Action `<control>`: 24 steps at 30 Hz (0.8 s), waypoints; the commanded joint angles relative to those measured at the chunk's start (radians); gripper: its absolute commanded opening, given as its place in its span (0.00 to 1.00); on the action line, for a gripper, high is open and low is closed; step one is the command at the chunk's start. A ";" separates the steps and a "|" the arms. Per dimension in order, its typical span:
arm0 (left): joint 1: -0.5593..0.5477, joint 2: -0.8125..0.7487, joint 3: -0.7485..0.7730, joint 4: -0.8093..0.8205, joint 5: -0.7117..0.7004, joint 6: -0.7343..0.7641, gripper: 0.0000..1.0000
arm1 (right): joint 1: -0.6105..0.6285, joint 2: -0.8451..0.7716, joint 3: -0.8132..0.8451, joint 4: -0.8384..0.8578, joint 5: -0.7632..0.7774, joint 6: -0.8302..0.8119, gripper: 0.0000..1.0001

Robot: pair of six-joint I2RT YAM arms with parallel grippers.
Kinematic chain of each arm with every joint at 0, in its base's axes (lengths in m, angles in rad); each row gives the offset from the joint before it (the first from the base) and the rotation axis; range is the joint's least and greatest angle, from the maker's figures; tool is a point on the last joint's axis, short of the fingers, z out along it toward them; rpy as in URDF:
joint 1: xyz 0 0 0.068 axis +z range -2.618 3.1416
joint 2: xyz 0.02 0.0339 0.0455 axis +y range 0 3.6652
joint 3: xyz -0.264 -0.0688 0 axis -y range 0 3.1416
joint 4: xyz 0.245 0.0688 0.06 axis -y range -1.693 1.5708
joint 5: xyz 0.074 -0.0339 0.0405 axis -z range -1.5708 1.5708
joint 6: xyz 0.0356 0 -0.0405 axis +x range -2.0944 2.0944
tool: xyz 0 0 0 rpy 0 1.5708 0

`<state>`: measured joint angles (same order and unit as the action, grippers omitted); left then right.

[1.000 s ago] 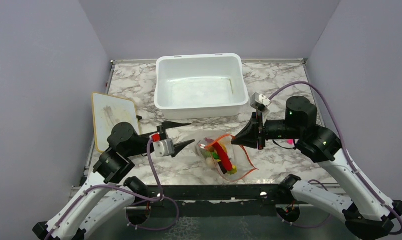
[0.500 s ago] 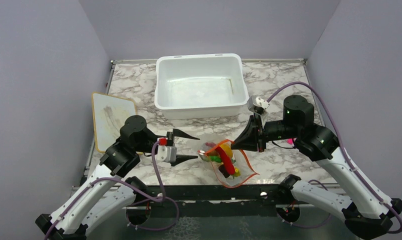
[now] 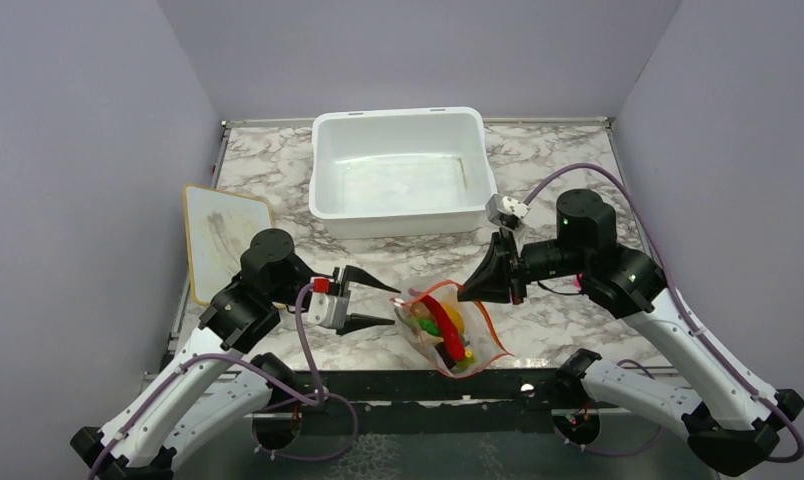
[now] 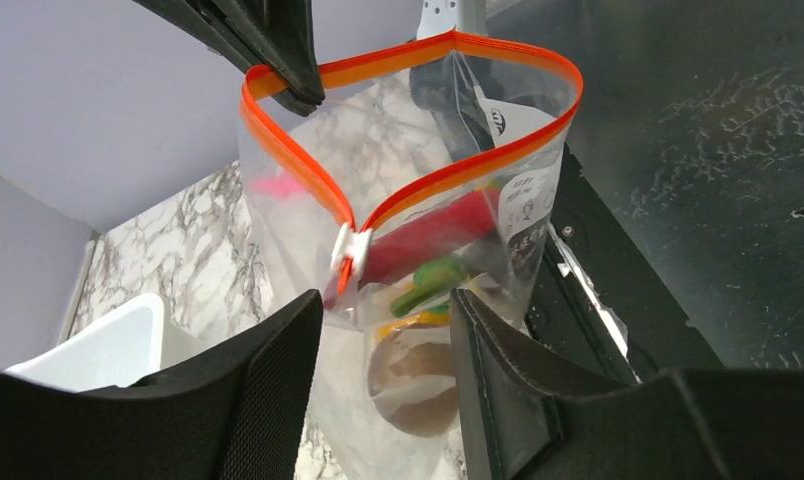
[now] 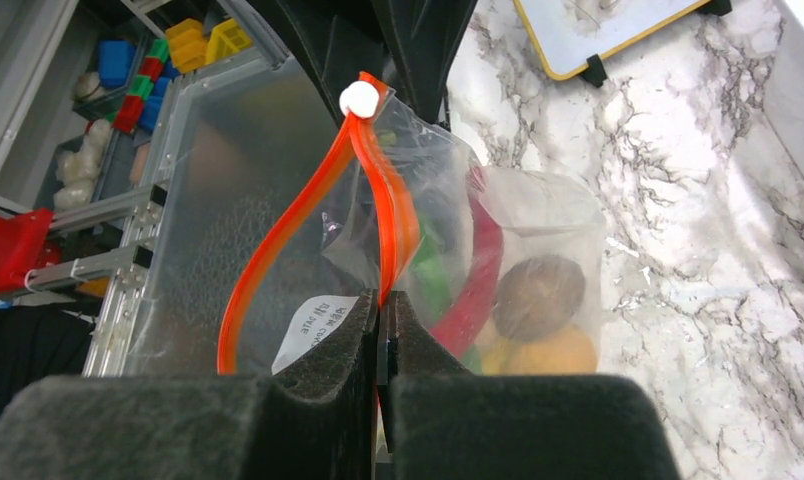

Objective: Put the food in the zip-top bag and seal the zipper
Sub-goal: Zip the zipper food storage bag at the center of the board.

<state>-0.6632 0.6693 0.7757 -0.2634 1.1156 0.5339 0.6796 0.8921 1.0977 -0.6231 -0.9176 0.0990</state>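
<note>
Since about a second back, the left gripper [image 3: 394,306] has slid in and forward, away from the white tub [image 3: 398,222]. It now sits just left of the zip-top bag [image 3: 478,345], which is out in front of the tub's near wall. The bag's drifted a bit forward too, carried by the right gripper [image 3: 465,294].

My read is that loading is done, since the food [image 5: 540,296] is all down inside the bag. That leaves only the seal.

The left arm points its tips rightward with the jaws apart. They straddle the corner where the white slider [image 4: 350,247] sits on the zipper [image 4: 298,165], not touching it as far as I can tell. The mouth's gaping wide.

On the right, the other arm reaches in level from off the tub's near-right corner. Its jaws are pinched tight partway along the zipper, holding the bag up.
</note>
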 commanded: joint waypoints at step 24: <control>-0.003 0.052 0.019 0.080 0.031 -0.068 0.00 | 0.004 0.019 -0.066 0.055 -0.001 -0.005 0.01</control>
<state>-0.6632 0.7204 0.7769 -0.2276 1.1408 0.4873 0.6796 0.9066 1.0306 -0.5900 -0.9470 0.0994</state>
